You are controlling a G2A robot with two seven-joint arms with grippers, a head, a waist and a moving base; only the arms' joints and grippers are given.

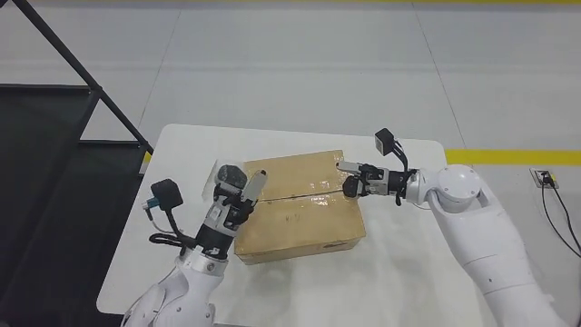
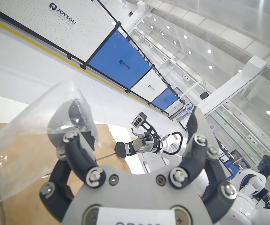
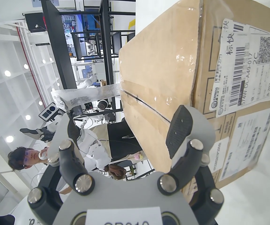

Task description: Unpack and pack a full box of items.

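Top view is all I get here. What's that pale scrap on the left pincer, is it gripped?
Observer: In the left wrist view it is a clear film strip clinging to one side of the left pincer, whose jaws stand wide apart, so nothing is pinched.
Operator: And the other arm, closed on a flap?
Observer: No, its wrist view shows the right pincer open, near the end of the flap seam of the cardboard box.
Operator: Anything on the box side facing it?
Observer: Printed shipping labels cover much of that side.
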